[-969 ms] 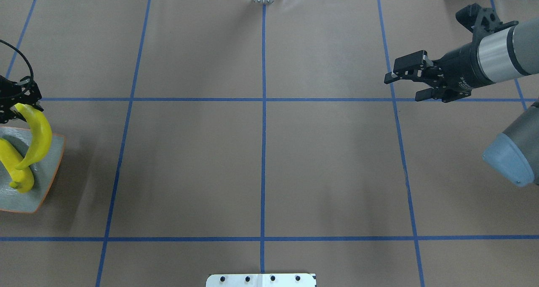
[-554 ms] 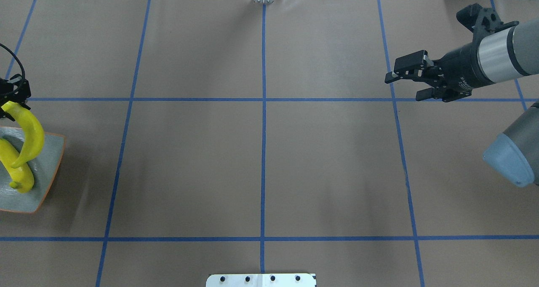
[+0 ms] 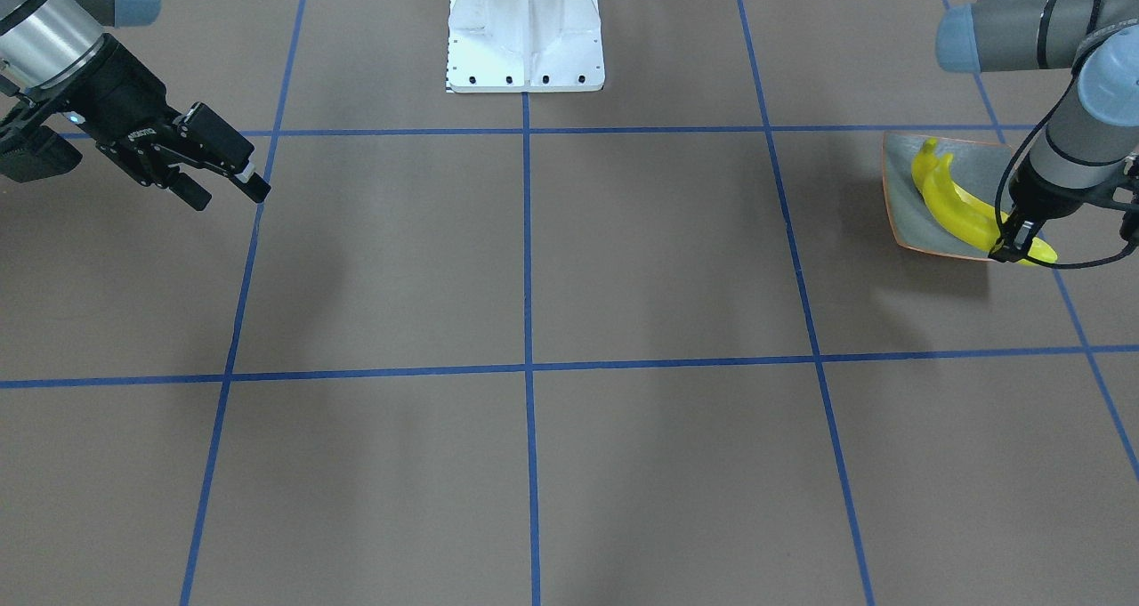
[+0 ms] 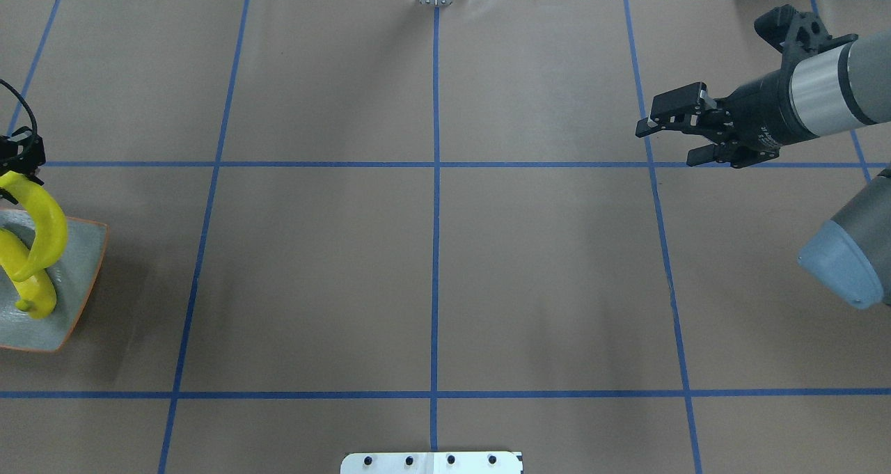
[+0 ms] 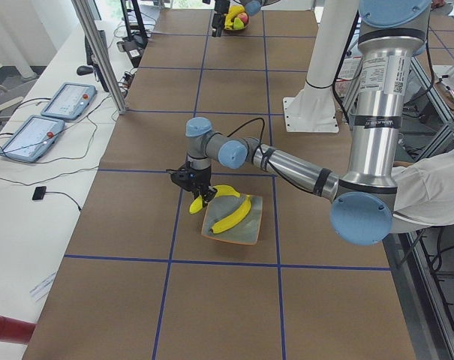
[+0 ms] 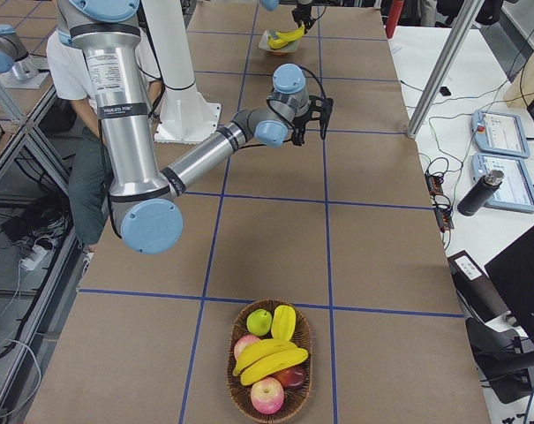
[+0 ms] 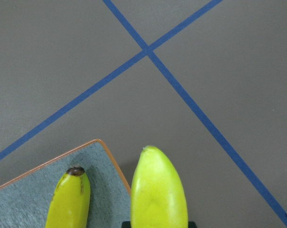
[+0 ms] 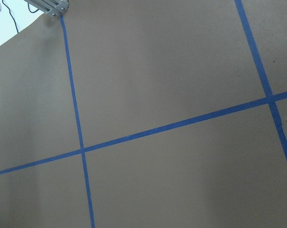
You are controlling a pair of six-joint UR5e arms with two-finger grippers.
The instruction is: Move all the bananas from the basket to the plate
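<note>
Banana: gripped at 1 end by left gripper, jaws clamped on it. Its free end hangs over the plate and crosses above the 2nd banana.

Change over the last second: gripper and banana are further toward the robot's left in the overhead view, so more of the fruit is now over the plate. The gripped end is beyond the plate's far rim; the wrist view shows it above bare table just outside the corner. Contact with the plate: cannot tell.

Reading: placing step for banana 2 is nearly done, release not yet made. Letting go here risks the gripped end dropping off the rim.

Right gripper: same place as a second ago, fingers apart, empty, hovering above the table well away from the plate.

Containers:
- Plate, at the robot's left end: 1 banana lying flat, 1 more arriving.
- Basket, at the right end, well apart from the plate: about 3 bananas, a green apple and red apples.

Judged under halfway.
</note>
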